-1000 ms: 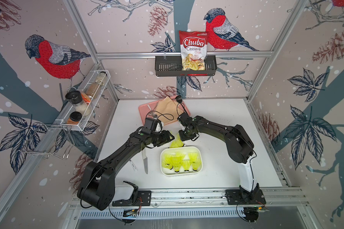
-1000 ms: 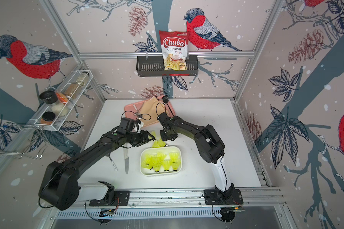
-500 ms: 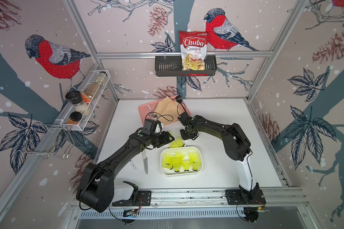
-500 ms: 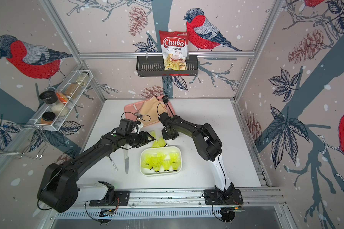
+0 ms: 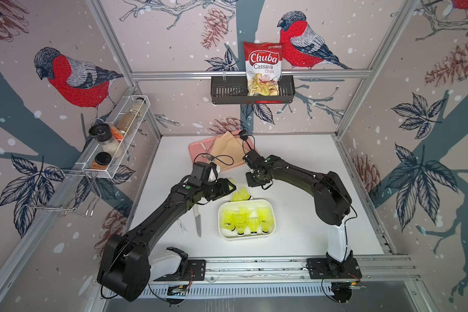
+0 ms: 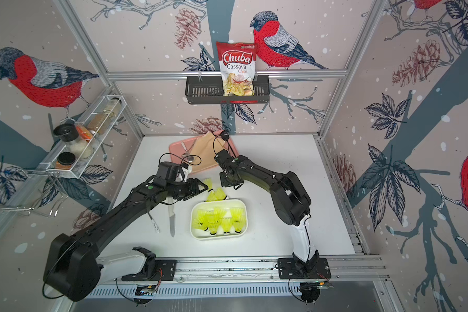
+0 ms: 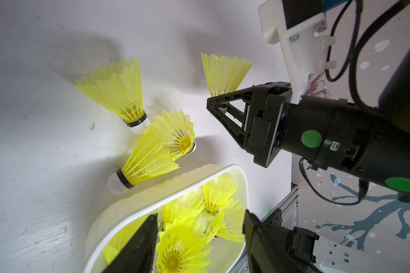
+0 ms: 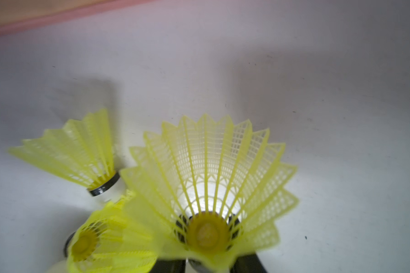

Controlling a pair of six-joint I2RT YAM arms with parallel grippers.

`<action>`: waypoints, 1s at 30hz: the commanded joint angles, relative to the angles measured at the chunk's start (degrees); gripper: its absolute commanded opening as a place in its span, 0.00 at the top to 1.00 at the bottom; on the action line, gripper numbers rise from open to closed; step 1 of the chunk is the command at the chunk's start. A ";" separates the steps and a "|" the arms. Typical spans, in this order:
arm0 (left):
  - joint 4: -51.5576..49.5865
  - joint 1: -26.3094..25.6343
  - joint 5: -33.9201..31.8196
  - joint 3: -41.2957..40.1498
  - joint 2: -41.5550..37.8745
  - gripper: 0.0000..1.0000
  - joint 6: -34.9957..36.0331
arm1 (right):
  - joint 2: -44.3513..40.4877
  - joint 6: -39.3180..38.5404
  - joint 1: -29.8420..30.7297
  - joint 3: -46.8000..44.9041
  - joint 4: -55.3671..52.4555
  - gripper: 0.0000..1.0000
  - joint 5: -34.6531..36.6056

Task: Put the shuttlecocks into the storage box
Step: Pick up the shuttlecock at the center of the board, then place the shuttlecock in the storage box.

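- Right gripper point(image 7: 217, 105): pressed together on the white tip of one shuttlecock point(image 8: 208, 175), whose skirt flares away from the fingers. It is over the table point(image 5: 295, 216), between the box and the pink tray point(image 5: 200, 147). The shuttlecock is clear of the table.
- Left gripper point(image 7: 200, 215): spread, nothing between the fingers. It is near the box's far left corner, just beside the loose shuttlecocks.
- Box point(image 5: 245, 237): white tub on the table between the two arms, toward the front. It holds several shuttlecocks point(image 5: 243, 218) packed close together.
- Loose shuttlecocks point(image 7: 152, 153): three on the table just outside the box's far rim. Two overlap; the third point(image 7: 118, 92) lies just beside them.
- Knife point(image 5: 198, 221): flat on the table, left of the box, apart from it.
- Tray: at the back of the table, carrying a tan cloth point(image 5: 227, 151).
- Basket point(image 5: 227, 93): black, on the back wall, holding a chips bag point(image 5: 264, 67).
- Rack point(image 5: 114, 143): wire, on the left wall, holding jars.
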 commanded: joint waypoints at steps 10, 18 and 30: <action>-14.59 0.18 -8.18 -2.49 -21.82 0.40 -2.53 | -6.75 9.45 15.87 5.28 -8.01 0.74 6.20; -23.47 0.21 -9.10 -5.43 -34.13 0.40 -4.00 | -6.40 15.71 24.52 5.20 -8.91 0.74 7.47; -30.26 0.18 -7.86 -7.92 -43.44 0.40 -5.87 | -5.07 18.88 29.17 5.56 -8.97 0.74 7.82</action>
